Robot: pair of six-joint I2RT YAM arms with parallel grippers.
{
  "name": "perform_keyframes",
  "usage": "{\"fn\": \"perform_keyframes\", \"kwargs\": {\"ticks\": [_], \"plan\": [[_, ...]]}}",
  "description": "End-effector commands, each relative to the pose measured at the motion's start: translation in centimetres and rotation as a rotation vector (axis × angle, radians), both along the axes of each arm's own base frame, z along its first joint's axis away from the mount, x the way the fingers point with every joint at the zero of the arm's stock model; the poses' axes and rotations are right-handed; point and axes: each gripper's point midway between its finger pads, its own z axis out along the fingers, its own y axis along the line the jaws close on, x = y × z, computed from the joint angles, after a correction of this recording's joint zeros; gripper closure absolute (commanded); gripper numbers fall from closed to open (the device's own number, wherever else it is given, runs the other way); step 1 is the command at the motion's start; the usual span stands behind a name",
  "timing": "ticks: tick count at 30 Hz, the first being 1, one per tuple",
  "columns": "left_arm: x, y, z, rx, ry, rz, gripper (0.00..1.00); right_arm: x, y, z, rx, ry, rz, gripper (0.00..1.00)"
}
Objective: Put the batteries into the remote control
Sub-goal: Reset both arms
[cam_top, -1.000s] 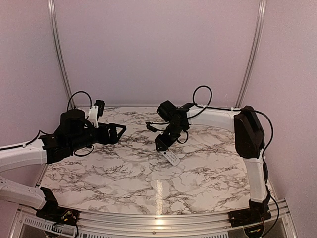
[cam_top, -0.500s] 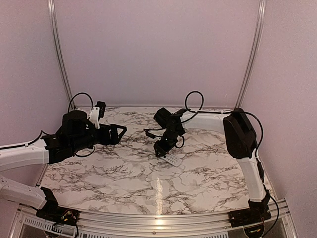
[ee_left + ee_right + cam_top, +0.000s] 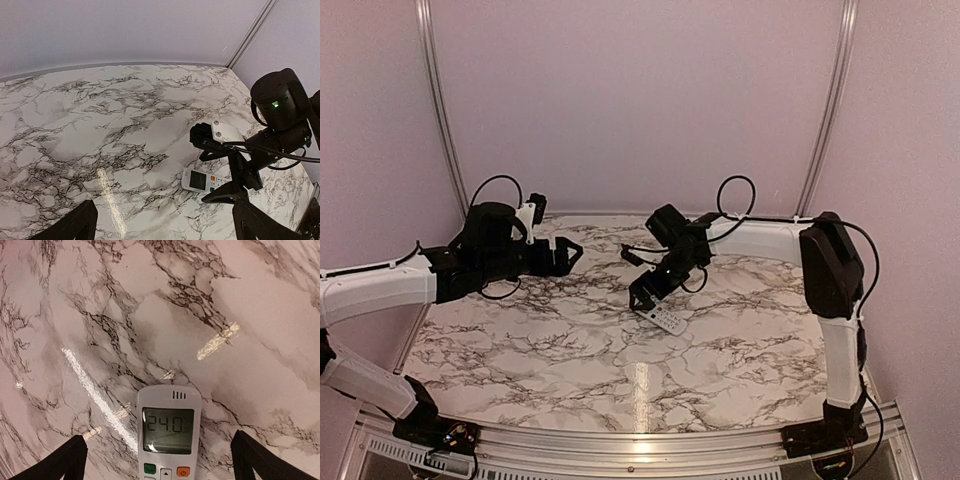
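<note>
Remote control [image 3: 168,440], face up on the table [image 3: 250,315], digits showing on its screen.
Lies below and between the right fingers [image 3: 252,457], which are spread and empty and flank its long sides; left fingers [image 3: 75,225] also spread and empty, well apart from it.

One remote control [image 3: 667,320], two arms, left arm [image 3: 380,290] and right arm [image 3: 832,275], one marble table [image 3: 570,355]

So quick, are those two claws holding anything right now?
Left gripper: jaws open, holding nothing.
Right gripper: jaws open, holding nothing; the remote lies between them, touching neither.
</note>
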Motion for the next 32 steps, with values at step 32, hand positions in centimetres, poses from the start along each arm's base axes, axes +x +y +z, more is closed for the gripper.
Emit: {"fn": "perform_keyframes", "kwargs": {"ticks": [32], "plan": [[3.4, 5.5, -7.7, 0.046, 0.195, 0.252, 0.01, -0.9, -16.3, 10.6, 0.614, -0.258, -0.429, 0.01]]}}
